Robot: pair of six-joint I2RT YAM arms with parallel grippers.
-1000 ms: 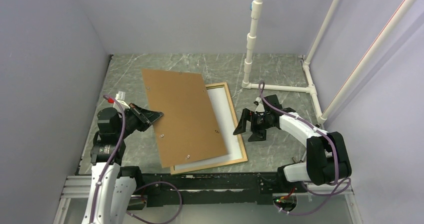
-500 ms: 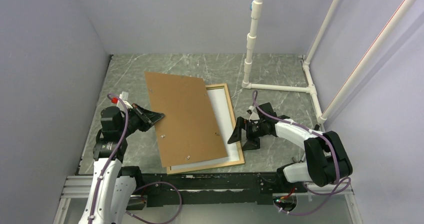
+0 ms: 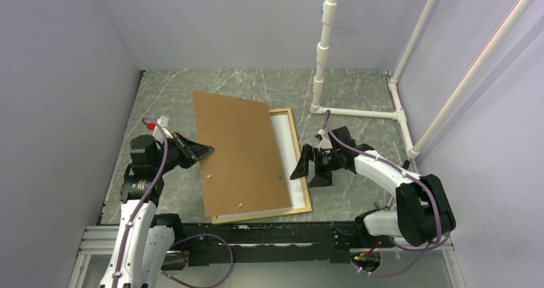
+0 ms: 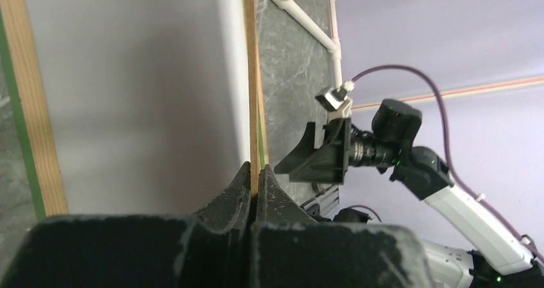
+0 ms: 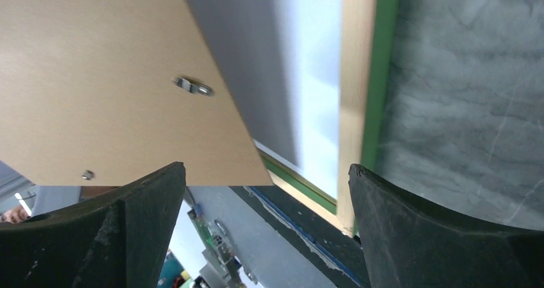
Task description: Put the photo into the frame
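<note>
Your left gripper has its jaws clamped on the left edge of the brown backing board and holds it tilted above the frame. Your right gripper hovers just beside the frame's right rail, jaws wide apart with nothing between them. The photo appears to lie white back up inside the frame, beyond the left jaws and under the board, so I judge you're at the closing-up step: lower the board squarely within the rails, perhaps steadying the frame with the right jaws so it doesn't slide.
</note>
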